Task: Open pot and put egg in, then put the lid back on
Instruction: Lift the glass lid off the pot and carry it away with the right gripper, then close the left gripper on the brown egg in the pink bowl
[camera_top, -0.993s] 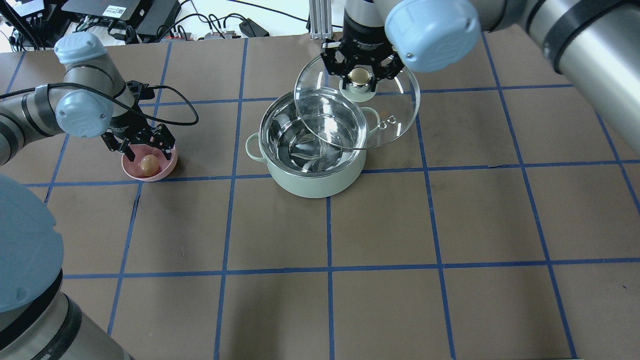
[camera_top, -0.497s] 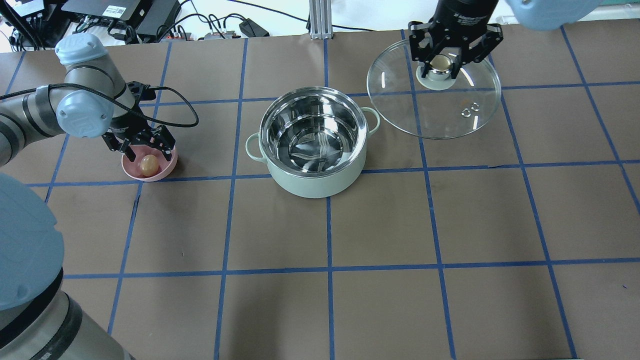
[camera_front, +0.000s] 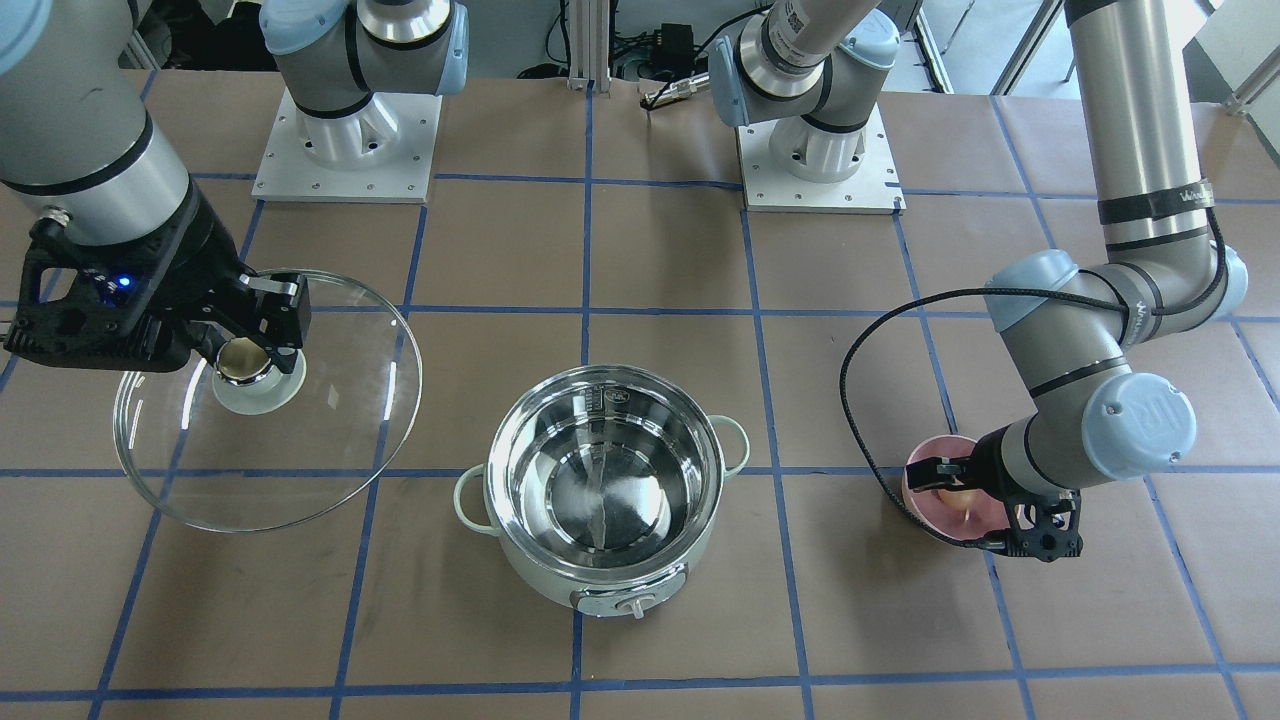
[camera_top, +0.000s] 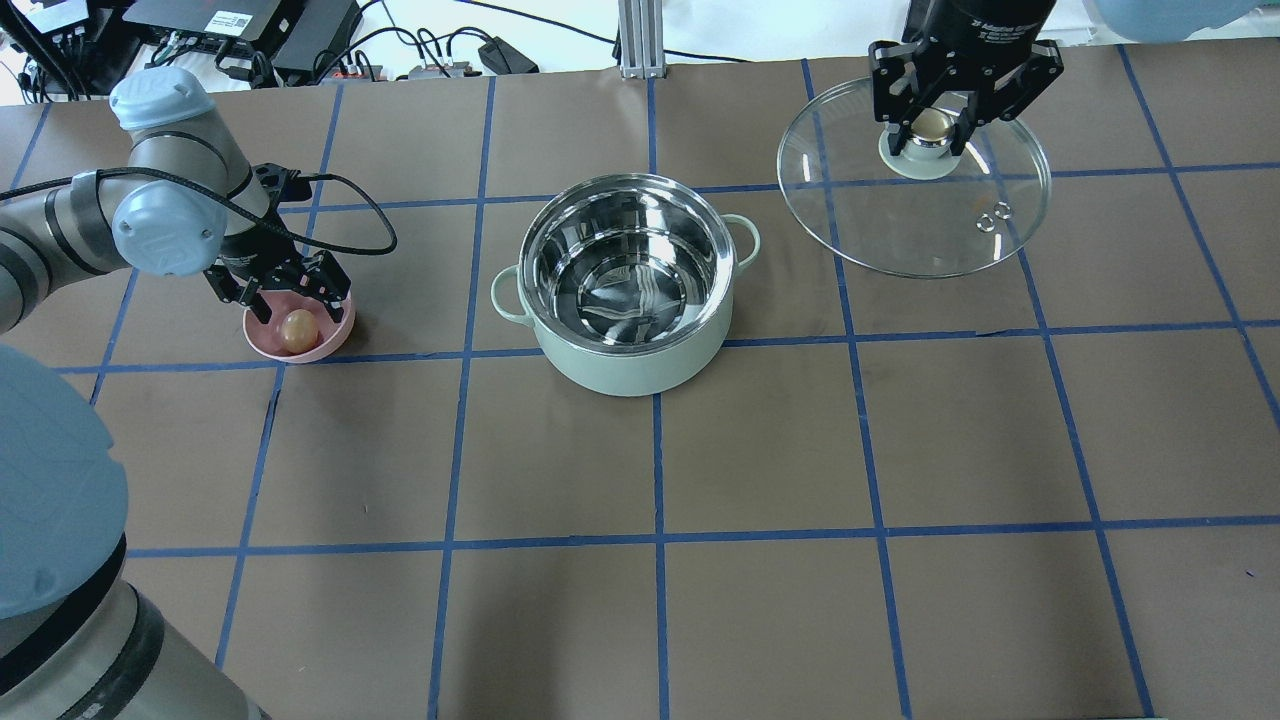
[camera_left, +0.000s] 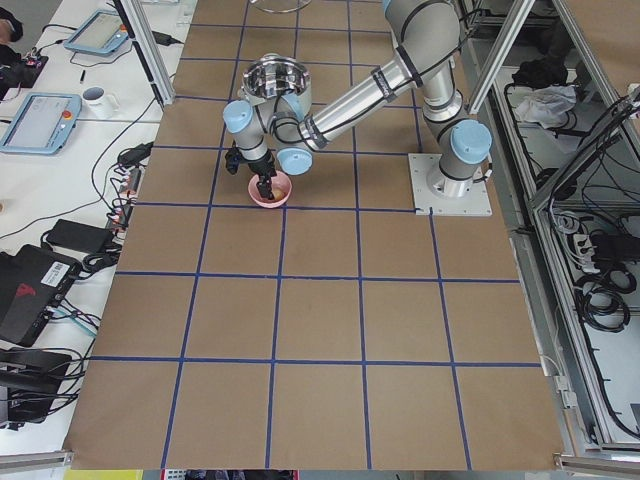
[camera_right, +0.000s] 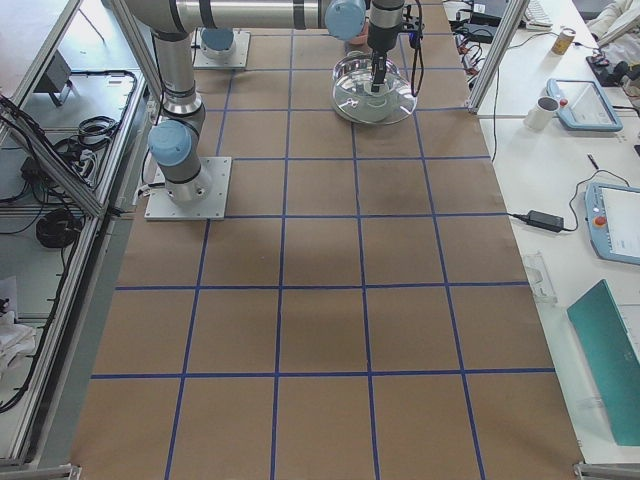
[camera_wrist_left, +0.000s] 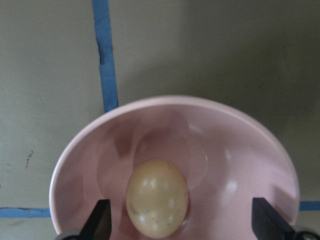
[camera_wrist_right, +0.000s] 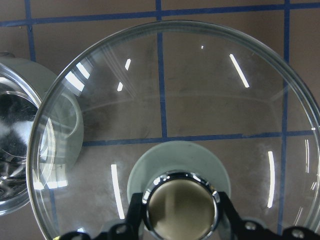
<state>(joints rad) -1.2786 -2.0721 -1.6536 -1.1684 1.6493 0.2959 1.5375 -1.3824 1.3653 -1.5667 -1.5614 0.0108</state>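
Left of the middle of the desk, well in from both ends, the egg (camera_wrist_left: 157, 198) lies on its side in the bottom of a pink bowl (camera_top: 324, 349). The left gripper (camera_top: 300, 306) hangs over it with its jaws spread wide. In the left wrist view one finger stands just beside the shell and the other is well apart from it, and neither touches.

I judge the egg light, smooth and brittle, and likely to roll on the bowl's curve. The sound hold is across its short waist, with the pads at the widest part. The fingers should go down inside the rim and close gently, since a hard squeeze could crack it.

To the right of the bowl, about mid-desk, the pot (camera_top: 640, 372) stands uncovered. Its steel inside is bare, and its control knob faces the far edge. That floor is hard, so the egg wants setting down low, not dropping.

To the right of the pot, the lid (camera_top: 900, 225) hangs tilted from the right gripper (camera_top: 932, 125). The gripper's jaws are pressed onto the beige cap (camera_wrist_right: 181, 207) of the knob. The lid's low rim does not touch the paper. Glass is stiff, weighty and breakable, and the knob is its only safe handle.
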